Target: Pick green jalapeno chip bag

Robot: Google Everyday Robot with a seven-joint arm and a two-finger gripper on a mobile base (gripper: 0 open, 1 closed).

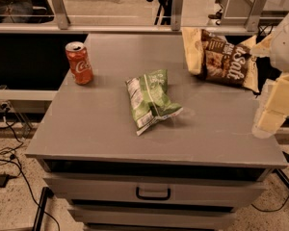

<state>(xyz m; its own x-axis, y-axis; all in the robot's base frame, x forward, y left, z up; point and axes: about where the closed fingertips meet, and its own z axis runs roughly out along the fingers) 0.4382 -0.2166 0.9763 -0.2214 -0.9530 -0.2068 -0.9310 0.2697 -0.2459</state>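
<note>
The green jalapeno chip bag (149, 100) lies crinkled on the middle of the grey cabinet top (101, 134), with its white printed panel facing left. My gripper (270, 115) hangs at the right edge of the view, over the cabinet's right side. It is well to the right of the bag and apart from it, holding nothing that I can see.
A red soda can (79, 63) stands upright at the back left of the top. A larger brown-and-yellow "Salt" chip bag (222, 59) lies at the back right, close behind my arm. A railing (135, 28) runs behind the cabinet. Drawers with a handle (153, 194) are below.
</note>
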